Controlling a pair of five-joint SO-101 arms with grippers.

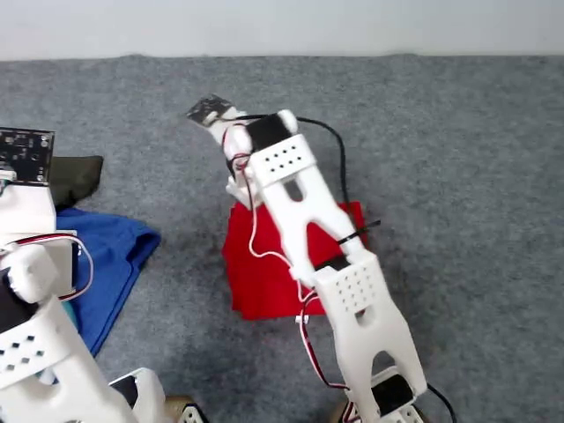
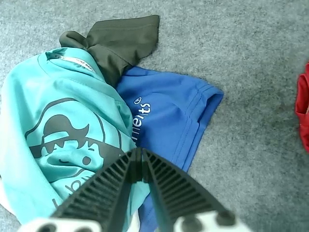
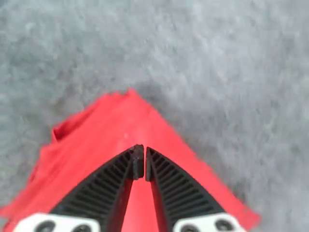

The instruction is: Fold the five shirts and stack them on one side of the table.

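Observation:
A folded red shirt [image 1: 264, 278] lies mid-table, under the right arm. My right gripper [image 3: 140, 157] hangs shut just over a corner of the red shirt [image 3: 96, 145], with no cloth visibly pinched between its fingers. At the left, a teal printed shirt [image 2: 58, 130] lies on a blue shirt [image 2: 169, 111], with a dark olive shirt [image 2: 120, 41] behind them. My left gripper [image 2: 141, 157] is shut over the edge where teal meets blue, holding nothing. In the high view the blue shirt [image 1: 110, 256] and the olive shirt [image 1: 75, 176] lie beside the left arm.
Grey carpet-like table cover [image 1: 441, 159] runs bare to the right and far side. A red shirt edge [image 2: 303, 111] appears in the left wrist view. Black and red cables [image 1: 339, 167] trail along the right arm.

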